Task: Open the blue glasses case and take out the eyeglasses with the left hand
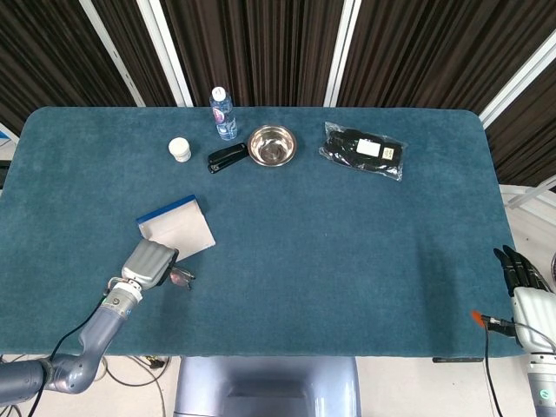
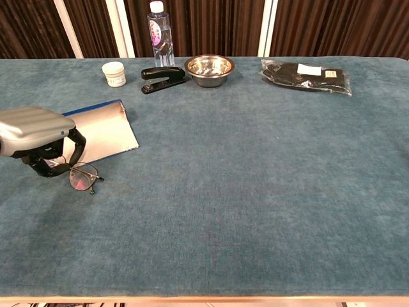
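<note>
Your left hand (image 2: 35,137) has its fingers curled onto the eyeglasses (image 2: 82,177), which sit on the table (image 2: 255,192) just in front of the open blue glasses case (image 2: 102,131). Grip the frame, not the lenses, and lift straight up clear of the case. Right hand (image 1: 524,282) is idle at the table edge with fingers straight, holding nothing.

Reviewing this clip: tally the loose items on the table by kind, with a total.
Glasses case, open: 1
Eyeglasses, held by the left hand: 1
Water bottle: 1
Small white jar: 1
Black stapler: 1
Metal bowl: 1
Bagged black item: 1
Total: 7
</note>
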You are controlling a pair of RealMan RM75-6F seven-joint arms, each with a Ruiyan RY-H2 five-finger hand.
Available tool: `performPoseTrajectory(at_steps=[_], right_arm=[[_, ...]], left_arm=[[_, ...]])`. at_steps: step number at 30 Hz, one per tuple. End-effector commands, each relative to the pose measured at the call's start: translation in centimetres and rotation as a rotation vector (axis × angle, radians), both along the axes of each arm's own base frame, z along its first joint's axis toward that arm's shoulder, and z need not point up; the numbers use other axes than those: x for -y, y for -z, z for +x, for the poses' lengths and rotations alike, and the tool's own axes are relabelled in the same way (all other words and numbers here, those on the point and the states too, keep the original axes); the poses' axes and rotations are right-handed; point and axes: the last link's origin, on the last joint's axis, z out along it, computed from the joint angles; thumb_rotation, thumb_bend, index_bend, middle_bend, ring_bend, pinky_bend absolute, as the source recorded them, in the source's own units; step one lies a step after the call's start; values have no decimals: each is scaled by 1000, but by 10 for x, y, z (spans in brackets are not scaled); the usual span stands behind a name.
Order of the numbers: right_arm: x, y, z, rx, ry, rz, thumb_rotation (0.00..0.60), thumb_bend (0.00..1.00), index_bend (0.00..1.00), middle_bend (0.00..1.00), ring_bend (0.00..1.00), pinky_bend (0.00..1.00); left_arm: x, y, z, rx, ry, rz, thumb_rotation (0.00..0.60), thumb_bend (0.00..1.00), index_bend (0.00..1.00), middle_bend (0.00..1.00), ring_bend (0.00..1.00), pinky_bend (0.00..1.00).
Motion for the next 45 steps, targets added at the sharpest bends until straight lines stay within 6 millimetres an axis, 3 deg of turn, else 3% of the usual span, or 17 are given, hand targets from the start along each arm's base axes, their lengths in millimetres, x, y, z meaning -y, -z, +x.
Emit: performPoseTrajectory(at_steps=[1, 13, 19, 30, 45], right_arm=[[0, 0, 0, 0, 0, 0, 600, 168, 0, 0, 0, 238], [0, 0, 0, 1, 1, -1, 600, 169, 0, 0, 0, 238], [0, 0, 0, 4, 3, 0, 600, 169, 0, 0, 0, 238], [1, 0, 0, 12, 7, 3, 600, 168, 0, 0, 0, 238], [0, -1, -2, 29, 15, 9, 600, 176, 0, 0, 0, 238]], left_arm=[[0, 0, 0, 1, 1, 1, 600, 456, 575, 1000, 971, 984], [0, -3, 3, 15, 8, 14, 600, 492, 590, 1000, 971, 984], [-2, -9, 16, 43, 5, 65, 600, 491, 592, 1000, 971, 984], [-12, -2, 46, 84, -51, 108, 600, 495, 602, 1000, 971, 984], [-29, 37, 108, 130, -134, 145, 600, 506, 606, 1000, 973, 984]])
